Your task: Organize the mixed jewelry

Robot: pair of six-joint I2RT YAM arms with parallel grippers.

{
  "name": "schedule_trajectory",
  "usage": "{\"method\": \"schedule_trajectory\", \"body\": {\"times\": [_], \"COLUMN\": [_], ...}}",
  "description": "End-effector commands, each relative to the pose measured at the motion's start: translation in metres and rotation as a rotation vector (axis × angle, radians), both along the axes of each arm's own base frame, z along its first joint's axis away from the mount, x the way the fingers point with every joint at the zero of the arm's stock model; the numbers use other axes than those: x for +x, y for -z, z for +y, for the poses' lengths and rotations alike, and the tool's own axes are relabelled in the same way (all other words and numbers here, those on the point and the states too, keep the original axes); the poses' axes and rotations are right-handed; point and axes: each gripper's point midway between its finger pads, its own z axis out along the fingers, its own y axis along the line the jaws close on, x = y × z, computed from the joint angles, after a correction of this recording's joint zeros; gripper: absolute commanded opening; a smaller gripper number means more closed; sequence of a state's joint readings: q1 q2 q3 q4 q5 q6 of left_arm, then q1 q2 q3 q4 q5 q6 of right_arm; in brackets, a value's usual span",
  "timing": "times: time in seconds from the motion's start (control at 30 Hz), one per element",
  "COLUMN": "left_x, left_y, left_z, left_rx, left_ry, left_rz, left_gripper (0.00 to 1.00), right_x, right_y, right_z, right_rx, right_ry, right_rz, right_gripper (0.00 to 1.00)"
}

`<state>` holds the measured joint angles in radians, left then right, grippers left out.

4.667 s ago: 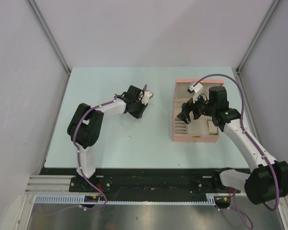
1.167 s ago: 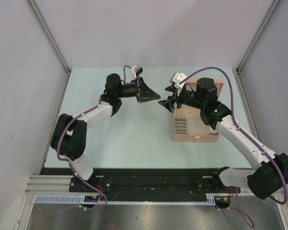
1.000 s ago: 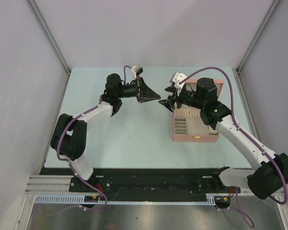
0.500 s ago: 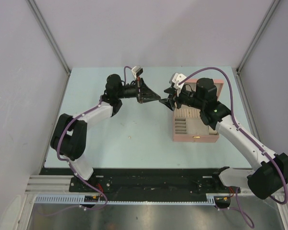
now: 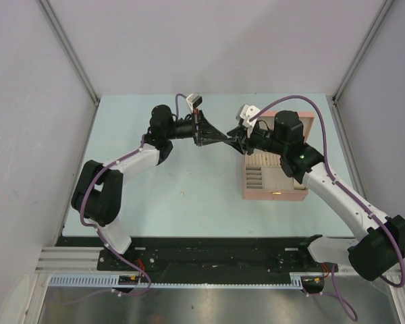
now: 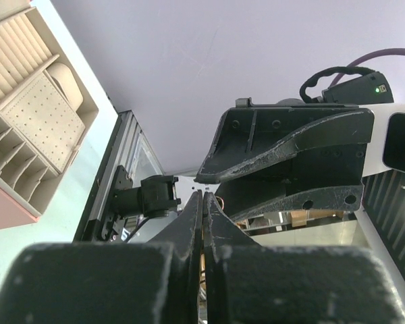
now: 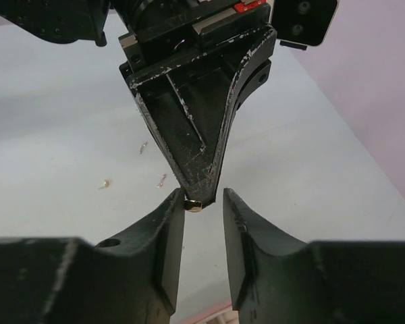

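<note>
In the top view the jewelry box sits right of centre on the table, close to its right edge. The left gripper and right gripper meet tip to tip just off the box's upper left corner. In the right wrist view a small jewelry piece sits at the left gripper's tip, between the right fingers. Three loose pieces lie on the table, left of centre.

top: overhead, far | wrists: close, facing each other | shared: left gripper
</note>
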<state>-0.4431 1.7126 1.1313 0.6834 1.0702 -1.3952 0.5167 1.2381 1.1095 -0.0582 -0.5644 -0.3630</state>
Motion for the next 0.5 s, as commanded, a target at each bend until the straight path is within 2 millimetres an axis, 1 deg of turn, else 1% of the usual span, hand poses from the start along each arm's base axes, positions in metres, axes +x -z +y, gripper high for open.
{"method": "schedule_trajectory", "body": {"times": [0.0, 0.07, 0.13, 0.17, 0.23, 0.27, 0.37, 0.47], "left_x": [-0.0125, -0.0132, -0.0126, -0.0125, -0.0127, -0.0125, -0.0114, -0.0105], "left_y": [-0.0175, -0.0167, -0.0161, -0.0158, -0.015, -0.0141, -0.0127, -0.0119], "left_z": [0.0, 0.0002, 0.0006, 0.0007, 0.0008, 0.0008, 0.0018, 0.0022], "left_rx": [-0.022, -0.02, -0.018, -0.017, -0.014, -0.012, -0.008, -0.006], "left_ry": [0.019, 0.021, 0.019, 0.017, 0.017, 0.015, 0.01, 0.007], "left_rz": [-0.073, -0.072, -0.075, -0.074, -0.078, -0.075, -0.076, -0.076], "left_gripper": [0.0, 0.0, 0.0, 0.0, 0.0, 0.0, 0.0, 0.0], "right_x": [0.001, 0.001, 0.0011, 0.0009, 0.0008, 0.0011, 0.0006, -0.001], "right_y": [-0.0232, -0.023, -0.0229, -0.0244, -0.0248, -0.0241, -0.0237, -0.0248], "right_z": [0.0023, 0.0019, 0.0005, 0.0001, -0.0014, -0.0018, -0.0043, -0.0043], "right_rx": [0.017, 0.015, 0.012, 0.012, 0.008, 0.004, -0.002, -0.001], "right_ry": [-0.006, -0.002, 0.003, 0.004, 0.009, 0.011, 0.017, 0.014], "right_rz": [-0.06, -0.061, -0.061, -0.068, -0.072, -0.073, -0.072, -0.074], "right_gripper": [0.3, 0.22, 0.18, 0.14, 0.1, 0.06, 0.0, 0.0]}}
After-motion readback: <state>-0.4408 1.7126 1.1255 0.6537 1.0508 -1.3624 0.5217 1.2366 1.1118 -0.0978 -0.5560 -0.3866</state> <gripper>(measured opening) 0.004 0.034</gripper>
